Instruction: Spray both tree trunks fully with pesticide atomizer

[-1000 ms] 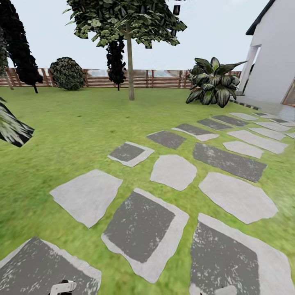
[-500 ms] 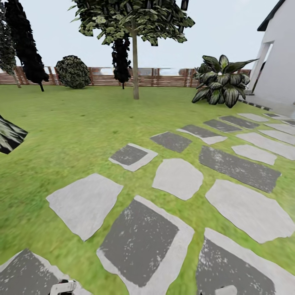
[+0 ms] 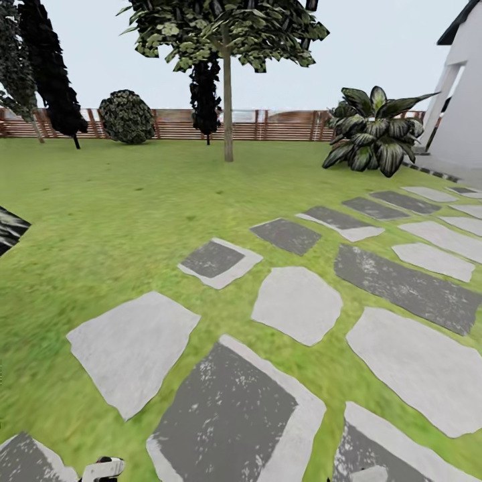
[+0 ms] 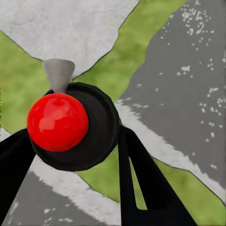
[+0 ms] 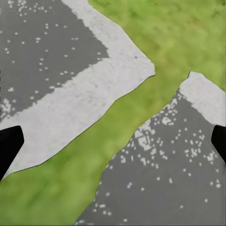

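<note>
Holding the atomizer [image 4: 70,125] clenched between its fingers, the left gripper [image 4: 70,155] hangs over stepping stones [image 3: 298,304], right gripper [image 5: 113,141] spread empty; beyond them, the tree trunk [image 3: 228,110] stands unobstructed before the fence [image 3: 288,125]

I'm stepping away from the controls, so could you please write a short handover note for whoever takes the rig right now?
Left claw: shut on the pesticide atomizer, red cap and grey nozzle showing between the fingers, held above the paving stones.
Right claw: open and holding nothing, over stones and grass.
Done: atomizer is picked up.
The tree with the straight trunk stands far ahead on the lawn, before the fence.
Left: drive to it, spray the trunk fully, then find and cover the second tree.
</note>
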